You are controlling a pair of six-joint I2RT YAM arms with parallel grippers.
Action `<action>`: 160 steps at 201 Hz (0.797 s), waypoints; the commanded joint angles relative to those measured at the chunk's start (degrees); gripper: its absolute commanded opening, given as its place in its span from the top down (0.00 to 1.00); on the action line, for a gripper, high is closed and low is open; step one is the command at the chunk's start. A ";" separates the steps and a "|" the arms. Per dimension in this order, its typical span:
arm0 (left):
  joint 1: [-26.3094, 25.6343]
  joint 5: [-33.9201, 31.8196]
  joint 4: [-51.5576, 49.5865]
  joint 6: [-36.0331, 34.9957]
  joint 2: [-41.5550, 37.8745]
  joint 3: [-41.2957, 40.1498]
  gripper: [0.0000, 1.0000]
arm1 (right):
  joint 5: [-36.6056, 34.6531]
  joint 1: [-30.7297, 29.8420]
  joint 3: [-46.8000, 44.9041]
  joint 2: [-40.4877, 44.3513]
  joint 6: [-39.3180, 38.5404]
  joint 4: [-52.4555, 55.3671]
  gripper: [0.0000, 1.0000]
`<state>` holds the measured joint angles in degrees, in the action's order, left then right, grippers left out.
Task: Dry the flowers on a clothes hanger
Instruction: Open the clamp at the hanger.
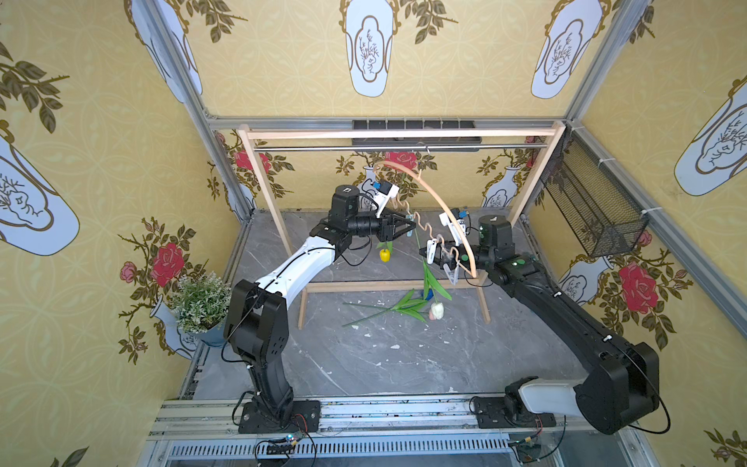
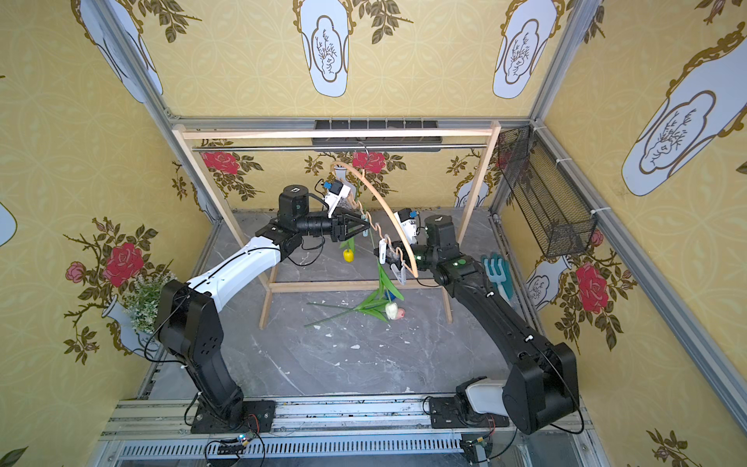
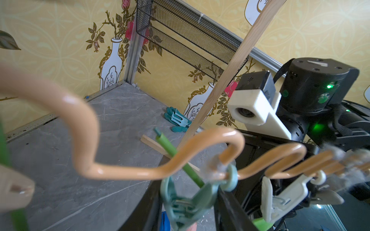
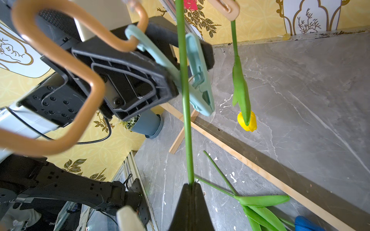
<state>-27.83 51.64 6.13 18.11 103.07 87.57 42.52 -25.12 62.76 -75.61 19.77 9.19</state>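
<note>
1. Left gripper (image 1: 411, 226) is clamped on the mint clothespin (image 3: 190, 200), one finger on each side of its handles and jaws part-way apart (best seen in the wrist views). Right gripper (image 4: 191, 185) is pinched fully together on the stem of the white tulip (image 4: 306, 225), whose head sits low near the floor; can't tell if it touches.
2. Wooden rack (image 1: 400, 132) stands at the back of the marble floor (image 1: 364, 364), with a metal rail (image 1: 343, 148) just under its top bar.
3. Clothes hanger (image 3: 128, 172) is hooked on that rail and tilted, between the two grippers, low end by the right arm. Its wavy bar carries the pins.
4. White tulip stem runs up from the right gripper past the mint clothespin, cut end poking above it. Can't tell whether the pin bites it.
5. Yellow tulip (image 1: 385, 254) hangs head-down from a beige clothespin (image 4: 228, 8) on the hanger, just below the left gripper.
6. Blue tulip (image 1: 436, 310) and pink tulip (image 2: 400, 312) lie on the floor in front of the rack's base bar. Heads are apart, stems toward the left arm's side.
7. White clothespin (image 3: 280, 198) hangs on the wavy bar next to the mint one, nearer the right gripper.
</note>
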 commanded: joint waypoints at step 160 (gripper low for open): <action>-0.02 0.25 7.70 6.12 -0.36 -3.73 0.80 | -8.64 0.06 -6.33 4.93 6.11 -7.12 1.00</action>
<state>-27.92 51.48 11.40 21.23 102.80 85.12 36.56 -25.10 58.04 -71.75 22.90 7.42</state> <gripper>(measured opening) 0.296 0.053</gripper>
